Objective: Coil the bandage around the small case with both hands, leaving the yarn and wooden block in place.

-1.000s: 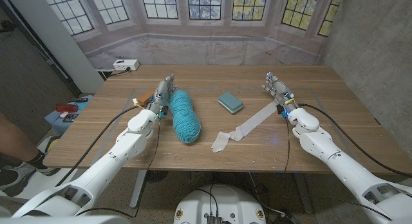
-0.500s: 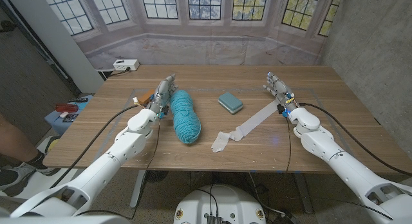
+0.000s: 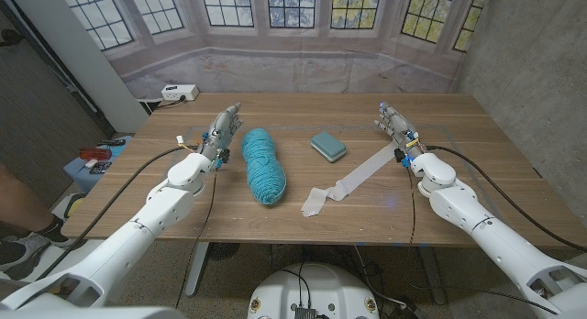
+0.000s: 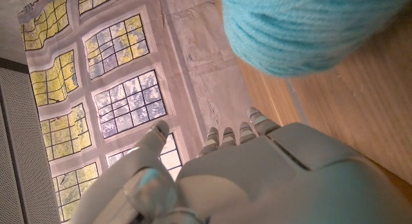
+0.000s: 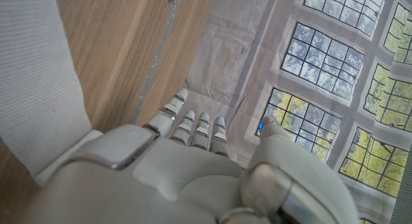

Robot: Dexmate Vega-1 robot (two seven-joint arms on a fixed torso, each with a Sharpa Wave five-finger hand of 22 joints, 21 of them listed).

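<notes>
Two hands wait either side of the work, both empty with fingers extended. The left hand [image 3: 223, 128] stands just beside the teal yarn [image 3: 262, 165], near its far end, apart from it and well placed to leave it alone. The right hand [image 3: 394, 124] sits at the far end of the bandage [image 3: 353, 182], probably lined up to take that end, though contact can't be judged from here. That white strip lies slack and diagonal on the desk [image 3: 477, 163], unwound. The small case [image 3: 327, 146] rests closed between the hands, near the strip but clear of it; its contents are hidden. Wrapping hasn't begun.
</notes>
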